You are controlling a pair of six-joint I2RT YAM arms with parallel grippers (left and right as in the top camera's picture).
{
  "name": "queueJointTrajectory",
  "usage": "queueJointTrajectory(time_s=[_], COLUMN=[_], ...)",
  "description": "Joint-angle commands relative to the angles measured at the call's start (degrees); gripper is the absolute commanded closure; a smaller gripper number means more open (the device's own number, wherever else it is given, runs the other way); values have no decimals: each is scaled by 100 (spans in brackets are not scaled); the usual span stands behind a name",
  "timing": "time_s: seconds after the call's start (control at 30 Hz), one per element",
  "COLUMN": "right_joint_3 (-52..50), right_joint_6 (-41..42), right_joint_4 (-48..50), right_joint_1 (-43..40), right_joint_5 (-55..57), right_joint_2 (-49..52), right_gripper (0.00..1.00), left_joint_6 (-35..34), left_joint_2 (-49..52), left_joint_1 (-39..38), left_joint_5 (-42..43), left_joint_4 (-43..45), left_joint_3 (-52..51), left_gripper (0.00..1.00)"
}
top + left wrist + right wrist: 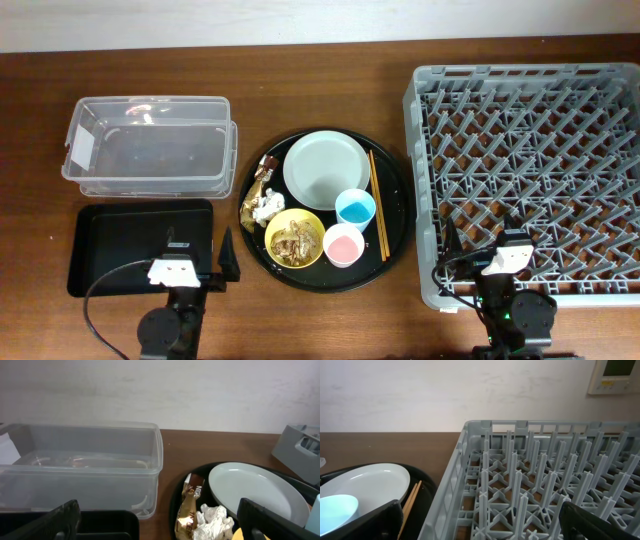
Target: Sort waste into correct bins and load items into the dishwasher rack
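Paper (pixel 268 209), crumpled white, lay at the round tray's (pixel 396 232) left rim beside the wrappers (pixel 262 184), just ahead-right of the left gripper (pixel 159 510), jaws spread and empty. The right gripper (pixel 481 507), likewise spread, sat farther off by the rack (pixel 520 160).

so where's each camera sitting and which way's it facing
overhead: above the table, looking down on rack, round tray, clear box, black tray; left arm, right arm at bottom edge.
left wrist: low, facing the wall over clear box and plate; open left tool, fingers in bottom corners.
right wrist: low, facing that wall across the rack; open right tool, fingers likewise.
shared: plate in both wrist views.
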Motion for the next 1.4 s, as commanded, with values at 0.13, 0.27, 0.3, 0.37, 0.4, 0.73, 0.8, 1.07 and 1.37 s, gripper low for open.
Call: queueJointTrajectory(time_s=[0.13, 0.27, 0.3, 0.37, 0.4, 0.73, 0.8, 1.07, 1.37], right_joint_3=[-7, 1152, 1735, 2959, 3526, 6432, 6428, 6424, 6422], right_joint_6=[404, 402, 402, 337, 337, 363, 361, 868, 1167], right_joint_4=[61, -560, -1185, -2581, -3104, -5086, -5040, -6192, -7051], right_joint_1=[4, 4, 4, 4, 4, 4, 2, 4, 2], right_joint_5=[-1180, -1853, -1856, -1849, -1853, -2671, -2658, -2638, -1650], right_joint_2=[-33, 24, 210, 966, 1473, 4286, 4293, 4522, 4597], right_gripper=[2, 1, 2, 2, 2, 2, 2, 2, 2], left_joint_6=[90, -120, -168, -166, -166, -164, -166, -470, -610], left_joint_2=[-55, -33, 66, 501, 890, 2828, 2828, 3464, 7578], left_joint_1=[46, 46, 46, 46, 46, 46, 46, 28, -2339], left_joint_5=[584, 1309, 1322, 1307, 1309, 1123, 1113, 3143, 2114], left_joint_4=[232, 962, 216, -1117, -1679, -2870, -2699, -3324, -5313], left_joint_3=[-52, 527, 1082, 2205, 2813, 4843, 4843, 4896, 6594], left_gripper=[1, 0, 0, 0, 0, 0, 0, 1, 9])
